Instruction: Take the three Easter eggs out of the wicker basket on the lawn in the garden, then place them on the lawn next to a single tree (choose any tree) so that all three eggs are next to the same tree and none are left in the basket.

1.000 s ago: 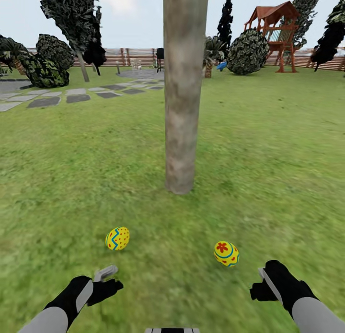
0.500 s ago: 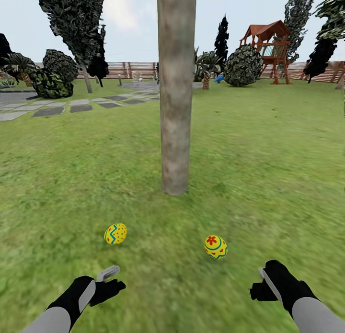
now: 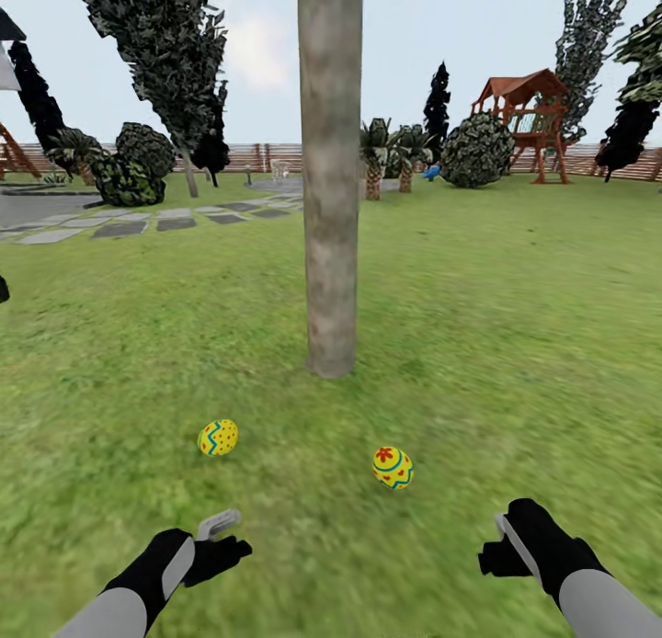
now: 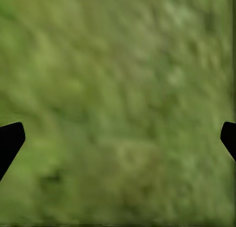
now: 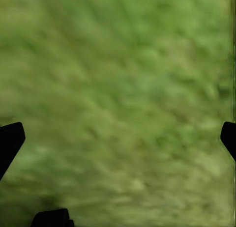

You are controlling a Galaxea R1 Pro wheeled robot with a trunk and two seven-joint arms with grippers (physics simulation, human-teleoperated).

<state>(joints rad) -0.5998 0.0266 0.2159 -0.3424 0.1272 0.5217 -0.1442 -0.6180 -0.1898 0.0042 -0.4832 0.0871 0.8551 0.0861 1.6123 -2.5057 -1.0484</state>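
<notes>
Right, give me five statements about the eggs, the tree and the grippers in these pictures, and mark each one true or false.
1. Two Easter eggs lie on the lawn in front of the tree. True.
2. The left gripper is shut on an egg. False: its fingers stand apart over bare grass, holding nothing.
3. Both eggs touch the trunk. False: each lies apart from its base, on the robot's side of it.
4. The right gripper is open and empty. True.
5. A wicker basket stands between the two eggs. False: there is just grass between them.
</notes>
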